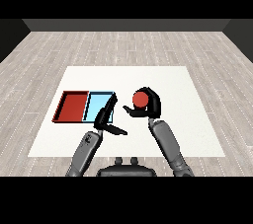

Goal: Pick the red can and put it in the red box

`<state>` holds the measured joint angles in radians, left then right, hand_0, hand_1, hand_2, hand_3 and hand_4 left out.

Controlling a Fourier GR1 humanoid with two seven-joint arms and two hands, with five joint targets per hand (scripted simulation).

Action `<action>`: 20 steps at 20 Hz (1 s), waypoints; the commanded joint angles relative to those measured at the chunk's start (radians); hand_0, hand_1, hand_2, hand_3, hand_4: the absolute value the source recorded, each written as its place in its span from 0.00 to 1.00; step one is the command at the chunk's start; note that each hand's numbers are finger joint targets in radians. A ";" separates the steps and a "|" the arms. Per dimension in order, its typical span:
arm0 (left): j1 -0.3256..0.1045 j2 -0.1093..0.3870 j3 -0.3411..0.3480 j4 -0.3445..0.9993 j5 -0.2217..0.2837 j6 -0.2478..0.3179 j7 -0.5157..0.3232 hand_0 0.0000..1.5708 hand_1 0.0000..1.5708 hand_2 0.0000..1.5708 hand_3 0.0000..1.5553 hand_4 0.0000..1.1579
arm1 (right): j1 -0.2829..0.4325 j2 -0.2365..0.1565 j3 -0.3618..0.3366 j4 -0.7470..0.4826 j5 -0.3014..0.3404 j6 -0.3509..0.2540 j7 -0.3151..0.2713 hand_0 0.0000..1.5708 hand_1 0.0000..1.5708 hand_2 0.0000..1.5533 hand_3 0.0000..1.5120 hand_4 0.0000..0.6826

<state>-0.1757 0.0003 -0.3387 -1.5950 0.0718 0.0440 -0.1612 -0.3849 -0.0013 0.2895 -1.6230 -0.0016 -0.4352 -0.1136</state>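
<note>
Curling round a small red cylindrical can, the robot's black right hand holds it above the smooth white desk, right of two shallow rectangular trays, red and light blue, lying side by side. Grey wood-plank flooring surrounds the desk. The left hand, fingers straight and spread, overlaps the blue tray.

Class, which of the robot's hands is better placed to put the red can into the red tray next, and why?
Right: the right hand already curls round the red can. The left hand, open, holds nothing, though nearer the red tray.
</note>
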 commanded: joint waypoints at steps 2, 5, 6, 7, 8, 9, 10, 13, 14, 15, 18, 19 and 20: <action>-0.071 0.000 -0.055 0.057 0.015 0.051 0.048 0.00 0.00 0.00 0.00 0.00 | 0.047 0.001 0.029 -0.059 0.033 0.017 0.009 1.00 1.00 0.95 0.94 0.96; -0.133 0.000 -0.054 0.181 0.076 0.049 0.013 0.00 0.00 0.00 0.00 0.00 | -0.020 0.001 0.025 0.024 0.005 0.006 -0.024 1.00 1.00 0.95 0.93 0.95; -0.046 0.000 -0.083 0.114 0.079 0.050 -0.005 0.00 0.00 0.00 0.00 0.00 | 0.024 0.001 -0.019 0.016 0.000 0.056 -0.035 1.00 1.00 0.95 0.93 0.95; -0.064 0.000 -0.064 0.205 0.071 0.030 -0.053 0.00 0.00 0.00 0.00 0.00 | -0.011 0.001 0.105 -0.004 0.032 -0.094 0.020 1.00 1.00 0.95 0.94 0.95; -0.072 0.000 -0.202 0.081 0.090 0.183 0.054 0.00 0.00 0.00 0.00 0.00 | 0.020 -0.001 0.008 -0.051 0.031 0.020 0.034 1.00 1.00 0.95 0.93 0.95; -0.039 0.000 -0.187 0.140 0.081 0.126 -0.040 0.00 0.00 0.00 0.00 0.00 | 0.023 0.001 0.048 -0.079 0.045 -0.016 0.051 1.00 1.00 0.95 0.94 0.96; -0.044 0.000 -0.132 0.109 0.107 0.082 0.017 0.00 0.00 0.00 0.00 0.00 | 0.013 0.001 0.038 -0.002 -0.019 0.007 -0.034 1.00 1.00 0.95 0.94 0.96; -0.039 0.000 -0.175 0.149 0.113 0.103 -0.017 0.00 0.00 0.00 0.00 0.00 | 0.001 0.001 0.027 0.000 -0.031 0.032 -0.042 1.00 1.00 0.95 0.93 0.95; -0.120 0.000 -0.153 0.106 0.145 0.123 0.070 0.00 0.00 0.00 0.00 0.00 | 0.007 0.001 0.102 -0.032 -0.002 -0.037 0.006 1.00 1.00 0.95 0.93 0.94; -0.125 0.000 -0.125 0.205 0.156 0.094 -0.010 0.00 0.00 0.00 0.00 0.00 | 0.006 0.001 0.116 0.049 -0.038 -0.040 -0.081 1.00 1.00 0.95 0.93 0.93; -0.150 0.000 -0.164 0.221 0.172 0.136 -0.008 0.00 0.00 0.00 0.00 0.00 | -0.024 0.001 0.092 0.034 -0.049 -0.037 -0.070 1.00 1.00 0.95 0.93 0.93; -0.150 0.000 -0.220 0.256 0.208 0.177 -0.062 0.00 0.00 0.00 0.00 0.00 | -0.012 0.001 0.063 -0.015 -0.013 0.009 -0.021 1.00 1.00 0.95 0.93 0.93; -0.202 0.000 -0.181 0.258 0.206 0.157 -0.013 0.00 0.00 0.00 0.00 0.00 | -0.101 0.001 0.094 0.105 -0.068 -0.043 -0.064 1.00 1.00 0.95 0.94 0.94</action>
<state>-0.3178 0.0000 -0.5055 -1.3766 0.2416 0.1774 -0.1804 -0.4169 -0.0003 0.3678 -1.5988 -0.0304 -0.4574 -0.1478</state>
